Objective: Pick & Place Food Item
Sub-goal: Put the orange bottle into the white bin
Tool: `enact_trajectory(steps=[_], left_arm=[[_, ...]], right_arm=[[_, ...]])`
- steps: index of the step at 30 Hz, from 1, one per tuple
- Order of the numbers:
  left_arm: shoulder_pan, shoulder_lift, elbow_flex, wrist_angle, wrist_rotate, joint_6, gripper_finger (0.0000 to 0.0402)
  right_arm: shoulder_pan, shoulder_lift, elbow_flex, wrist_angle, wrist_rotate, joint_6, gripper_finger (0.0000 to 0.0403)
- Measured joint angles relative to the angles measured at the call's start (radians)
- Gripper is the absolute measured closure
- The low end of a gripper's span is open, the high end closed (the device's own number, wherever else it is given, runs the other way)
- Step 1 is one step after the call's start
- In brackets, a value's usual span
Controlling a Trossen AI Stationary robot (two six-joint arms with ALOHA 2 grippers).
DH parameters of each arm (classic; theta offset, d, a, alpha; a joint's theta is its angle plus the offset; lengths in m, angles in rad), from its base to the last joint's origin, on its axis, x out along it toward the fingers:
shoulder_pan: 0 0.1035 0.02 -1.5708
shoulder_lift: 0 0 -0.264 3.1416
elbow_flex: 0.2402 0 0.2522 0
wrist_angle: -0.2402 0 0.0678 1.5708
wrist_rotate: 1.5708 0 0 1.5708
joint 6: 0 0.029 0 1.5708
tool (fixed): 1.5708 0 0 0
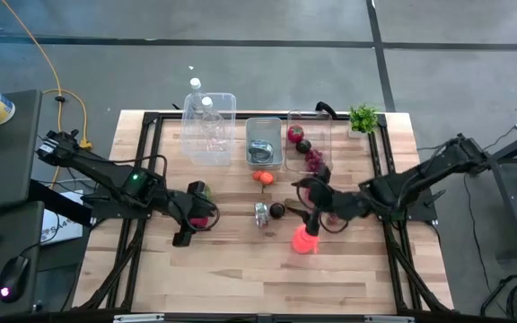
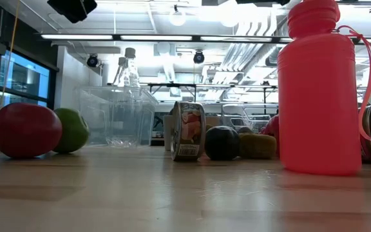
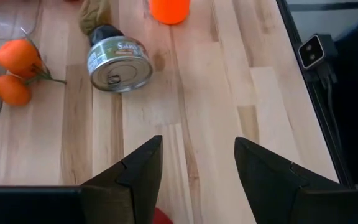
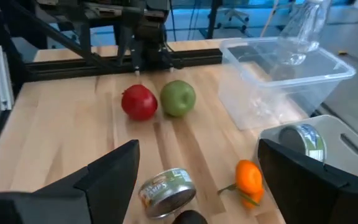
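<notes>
Table stock: one red apple [image 4: 139,102] touching one green apple [image 4: 178,98], two tangerines [image 3: 16,70], three tins [image 3: 120,65], one pink bottle [image 2: 319,90], three clear bins [image 1: 210,127] (both grippers, left [image 3: 197,162] and right [image 4: 197,171], spread wide, holding nothing).

Three clear bins [image 1: 208,130], three cans [image 1: 261,213], two apples [image 4: 139,102], one pink bottle [image 1: 304,240].

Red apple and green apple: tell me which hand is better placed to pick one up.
Left. The left hand is open right beside the red apple and green apple; the right hand is across the table, near the pink bottle.
</notes>
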Motion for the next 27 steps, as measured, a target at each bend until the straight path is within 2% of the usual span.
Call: enact_trajectory(steps=[2,7,13,15,23,27], left_arm=[[-0.001,0.003,0.000,0.001,0.000,0.001,0.0211],[0.000,0.011,0.000,0.002,-0.003,0.001,0.0211],[-0.001,0.034,-0.001,0.005,-0.003,-0.003,0.0211],[0.000,0.043,-0.001,0.007,-0.004,-0.006,0.0211],[0.000,0.112,-0.001,0.014,-0.006,-0.006,0.0211],[0.000,0.153,-0.001,0.016,-0.005,-0.015,0.0211]], right_arm=[[0.021,0.017,0.000,-0.001,0.043,-0.008,0.0087],[0.062,0.039,0.000,-0.009,0.070,-0.026,0.0088],[0.155,0.037,0.000,-0.045,0.252,-0.066,0.0087],[0.199,0.036,0.000,-0.072,0.282,-0.037,0.0087],[0.377,0.036,0.000,-0.183,0.286,0.163,0.0087],[0.486,0.036,0.000,-0.237,0.350,0.274,0.0087]])
